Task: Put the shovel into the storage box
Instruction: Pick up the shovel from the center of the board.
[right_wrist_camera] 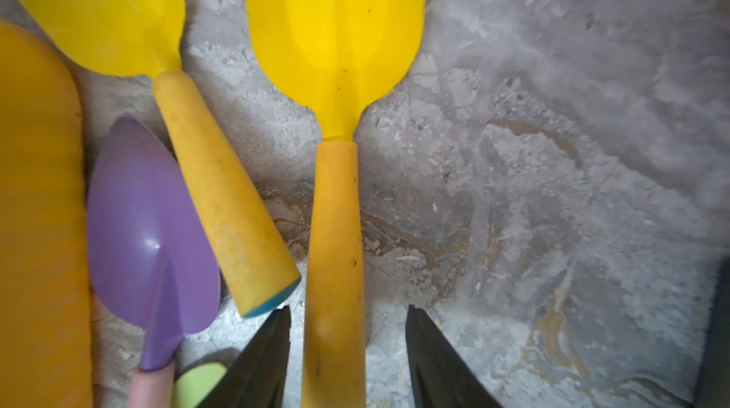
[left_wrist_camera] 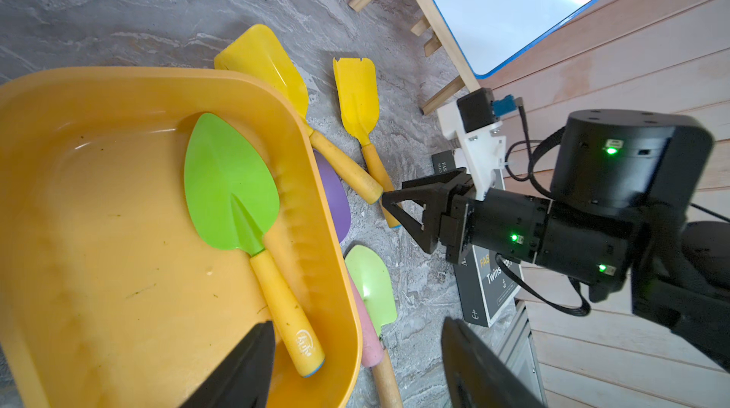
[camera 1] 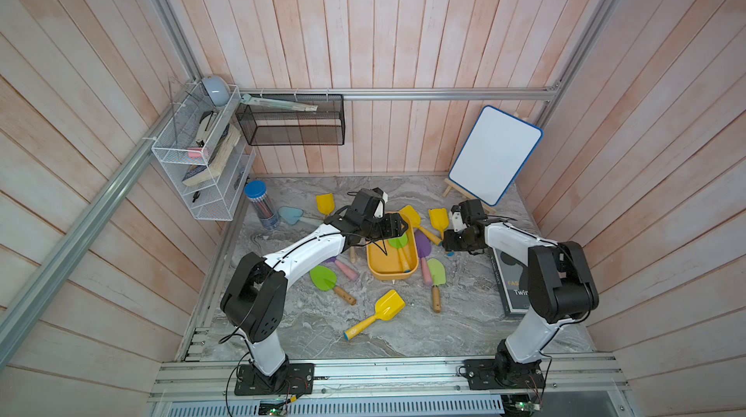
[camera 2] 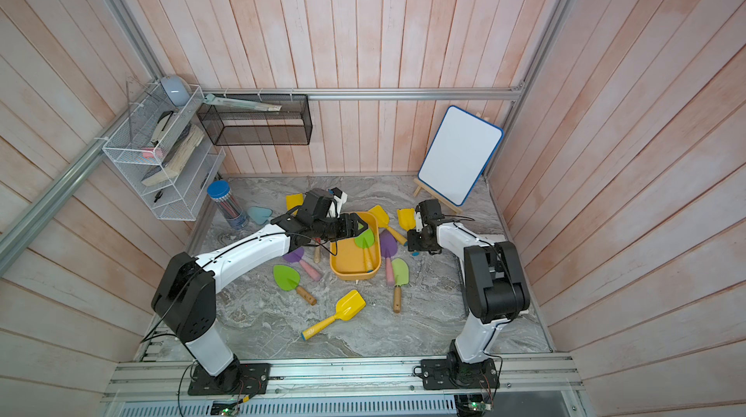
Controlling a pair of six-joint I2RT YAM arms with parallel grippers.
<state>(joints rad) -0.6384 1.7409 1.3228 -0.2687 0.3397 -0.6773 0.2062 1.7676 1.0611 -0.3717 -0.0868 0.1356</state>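
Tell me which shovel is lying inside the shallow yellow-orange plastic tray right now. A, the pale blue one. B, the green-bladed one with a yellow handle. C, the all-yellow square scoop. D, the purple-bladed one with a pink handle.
B: the left wrist view shows the green-bladed shovel with a yellow handle lying flat on the floor of the shallow yellow-orange plastic tray.

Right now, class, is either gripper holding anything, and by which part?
Nothing is held. The left gripper hangs open over the storage box; the right gripper, jaws open, straddles a yellow shovel at its handle, not gripping.
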